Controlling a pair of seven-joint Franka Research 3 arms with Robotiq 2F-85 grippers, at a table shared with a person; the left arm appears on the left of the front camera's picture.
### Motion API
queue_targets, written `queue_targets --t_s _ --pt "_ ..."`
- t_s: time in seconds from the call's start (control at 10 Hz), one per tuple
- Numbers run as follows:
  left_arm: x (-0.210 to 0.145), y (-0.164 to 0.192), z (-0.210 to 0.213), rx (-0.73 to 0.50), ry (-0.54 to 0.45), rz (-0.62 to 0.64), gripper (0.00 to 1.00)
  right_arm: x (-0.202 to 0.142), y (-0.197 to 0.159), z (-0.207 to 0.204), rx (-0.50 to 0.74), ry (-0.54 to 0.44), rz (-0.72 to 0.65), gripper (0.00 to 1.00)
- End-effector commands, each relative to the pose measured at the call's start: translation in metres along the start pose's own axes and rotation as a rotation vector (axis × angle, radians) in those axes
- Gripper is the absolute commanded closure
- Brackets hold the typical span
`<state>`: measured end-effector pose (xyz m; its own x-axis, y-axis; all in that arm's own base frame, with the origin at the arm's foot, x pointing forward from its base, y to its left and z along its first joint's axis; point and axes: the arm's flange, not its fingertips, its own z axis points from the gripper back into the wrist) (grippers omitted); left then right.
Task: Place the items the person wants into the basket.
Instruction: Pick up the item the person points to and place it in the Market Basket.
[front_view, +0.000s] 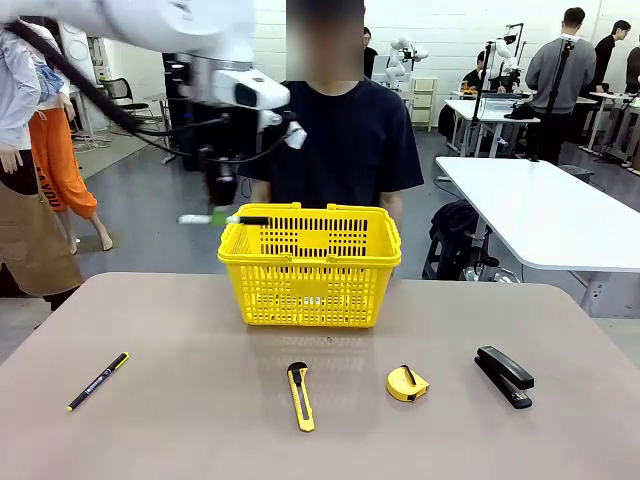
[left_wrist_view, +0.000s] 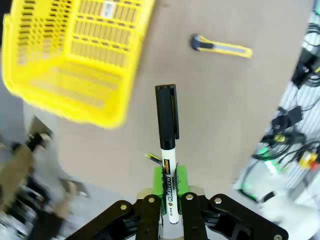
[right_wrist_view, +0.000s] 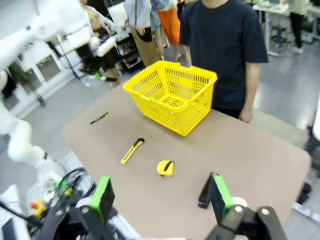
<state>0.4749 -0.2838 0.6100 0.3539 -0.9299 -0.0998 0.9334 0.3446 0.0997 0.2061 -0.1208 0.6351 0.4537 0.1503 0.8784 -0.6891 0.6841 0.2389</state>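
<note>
My left gripper (front_view: 212, 218) is shut on the white marker (front_view: 250, 219), holding it level just left of the yellow basket's (front_view: 310, 265) rim, with the black cap over the rim's left corner. In the left wrist view the marker (left_wrist_view: 167, 145) sticks out from between the pads, and the basket (left_wrist_view: 75, 60) lies upper left. The yellow tape measure (front_view: 407, 383) and black stapler (front_view: 504, 375) lie on the table in front. My right gripper (right_wrist_view: 161, 197) hangs open above the near edge, its fingers (right_wrist_view: 220, 194) covering part of the stapler (right_wrist_view: 204, 192). The person (front_view: 345, 140) stands behind the basket.
A yellow utility knife (front_view: 300, 395) lies front centre and a slim black pen (front_view: 97, 381) front left on the brown table (front_view: 180, 330). A white table (front_view: 540, 210) stands at the right. Other people stand at the far left and in the background.
</note>
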Motion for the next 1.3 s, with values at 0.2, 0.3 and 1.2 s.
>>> queue_targets --t_s 0.2,0.3,1.2 --pt "0.076 0.060 0.013 0.150 -0.023 -0.232 0.88 0.000 -0.002 -0.003 0.017 -0.012 0.007 0.00" --pt "0.081 0.066 0.008 0.106 -0.057 -0.238 0.88 0.000 -0.002 -0.003 0.017 -0.012 0.007 0.00" --pt "0.088 0.090 -0.018 0.081 -0.103 -0.284 0.88 0.000 -0.002 -0.003 0.017 -0.012 0.007 0.00"
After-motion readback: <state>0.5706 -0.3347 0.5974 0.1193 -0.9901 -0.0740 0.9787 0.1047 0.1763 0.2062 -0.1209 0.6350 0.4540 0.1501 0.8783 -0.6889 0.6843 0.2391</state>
